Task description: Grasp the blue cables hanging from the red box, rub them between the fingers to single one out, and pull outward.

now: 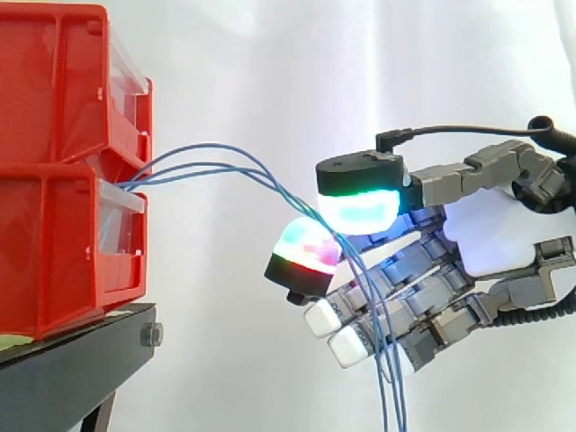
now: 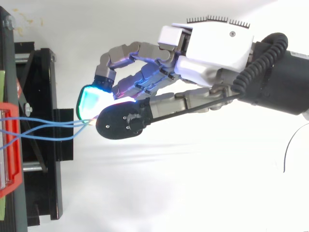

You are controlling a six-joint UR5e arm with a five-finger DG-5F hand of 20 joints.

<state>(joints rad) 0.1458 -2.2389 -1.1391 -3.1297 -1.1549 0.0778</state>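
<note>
Three thin blue cables (image 1: 225, 168) come out of the front of the lower red bin (image 1: 54, 243) and arc to the right. My hand (image 1: 495, 236) reaches in from the right, level with that bin. Its green-glowing thumb pad (image 1: 360, 209) and a finger pad (image 1: 306, 247) glowing red and green are closed together on the cables. Past the pinch the cables fall across the curled lower fingers and hang straight down (image 1: 391, 396). From above, the cables (image 2: 48, 126) run from the bin's edge (image 2: 9, 145) to the pinch beside the cyan pad (image 2: 91, 100).
Two red bins are stacked, the upper one (image 1: 54, 81) on the lower, on a black stand (image 1: 81, 360) at the left. A white curtain hangs behind. Open space lies to the right of the stand, beneath and around the hand.
</note>
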